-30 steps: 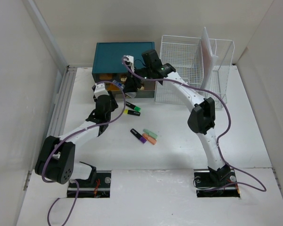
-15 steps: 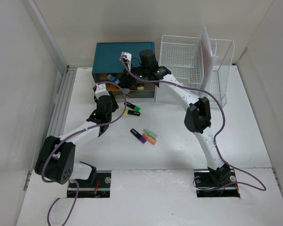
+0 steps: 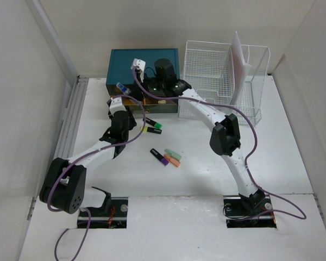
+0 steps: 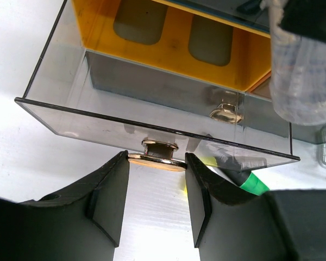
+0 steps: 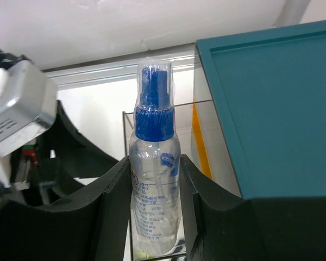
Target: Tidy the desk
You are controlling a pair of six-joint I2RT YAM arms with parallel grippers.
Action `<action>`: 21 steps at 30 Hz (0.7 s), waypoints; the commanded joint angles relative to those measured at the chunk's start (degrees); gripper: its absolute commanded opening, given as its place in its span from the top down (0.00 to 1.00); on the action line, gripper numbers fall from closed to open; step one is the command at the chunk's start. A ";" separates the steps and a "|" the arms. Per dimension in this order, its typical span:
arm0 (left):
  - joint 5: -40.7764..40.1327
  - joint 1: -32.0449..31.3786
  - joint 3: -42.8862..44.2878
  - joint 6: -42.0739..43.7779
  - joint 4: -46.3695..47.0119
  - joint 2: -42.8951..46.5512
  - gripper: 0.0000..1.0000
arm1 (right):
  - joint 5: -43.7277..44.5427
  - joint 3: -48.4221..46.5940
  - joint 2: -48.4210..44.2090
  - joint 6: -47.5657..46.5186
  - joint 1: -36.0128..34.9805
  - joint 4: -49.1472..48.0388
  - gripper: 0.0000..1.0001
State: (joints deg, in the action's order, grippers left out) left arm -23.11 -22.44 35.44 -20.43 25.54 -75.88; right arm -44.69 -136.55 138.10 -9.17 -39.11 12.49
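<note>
White walls close the scene on three sides, and the wide matte-white bench (image 3: 293,147) fills the floor of the top view from the arm bases up to the far wall. On its left edge run grooved pale rails (image 3: 70,119).

The left arm reaches from its base toward the far side. The left fingers (image 4: 156,163) are clenched on a gold knob (image 4: 156,154), one finger on each side of it. This knob belongs to a clear drawer (image 4: 152,109) that stands pulled out from the teal chest (image 3: 144,60) at the far side of the bench. Behind the drawer the inside of the chest looks orange, and a second gold knob (image 4: 225,113) shows there.

Above the pulled-out drawer the right fingers (image 5: 155,179) are grasping a spray bottle (image 5: 155,136). The bottle is clear with a blue cap, wrapped in thin plastic, and it stands upright between the two fingers. The right arm bends over from its base on the right to reach this place.

Just in front of the chest lie two highlighters (image 3: 154,126), yellow and green. Near the middle of the bench lies a small group of three more highlighters (image 3: 167,157), purple, orange and pale green, close together.

Right of the chest stands a white wire rack (image 3: 206,70), touching or almost touching it; I cannot tell which. White sheets of paper (image 3: 238,60) stand upright in its right part.
</note>
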 commanded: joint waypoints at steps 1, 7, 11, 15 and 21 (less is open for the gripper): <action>3.69 -1.12 -1.25 -2.43 0.21 2.05 0.91 | 3.28 -1.17 0.68 0.47 -0.79 -4.41 1.00; 3.69 -1.12 -1.25 -2.43 0.21 2.05 0.91 | 7.85 -1.17 2.60 -0.15 -1.84 -4.41 1.00; 3.69 -1.12 -1.25 -2.43 0.21 2.05 0.91 | 9.08 0.06 2.61 -1.20 -2.37 -4.41 1.00; 3.69 -1.12 -1.25 -2.43 0.21 2.05 0.91 | 9.88 0.76 2.61 -2.51 -2.37 -2.83 0.76; 3.69 -1.12 -0.72 -2.43 0.21 1.00 0.92 | 11.11 4.18 1.12 -4.80 -2.37 -2.12 0.64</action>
State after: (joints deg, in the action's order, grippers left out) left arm -22.98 -22.46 35.14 -20.43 25.50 -75.46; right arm -35.05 -135.00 140.05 -12.97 -41.23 8.40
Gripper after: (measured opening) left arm 0.392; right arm 0.419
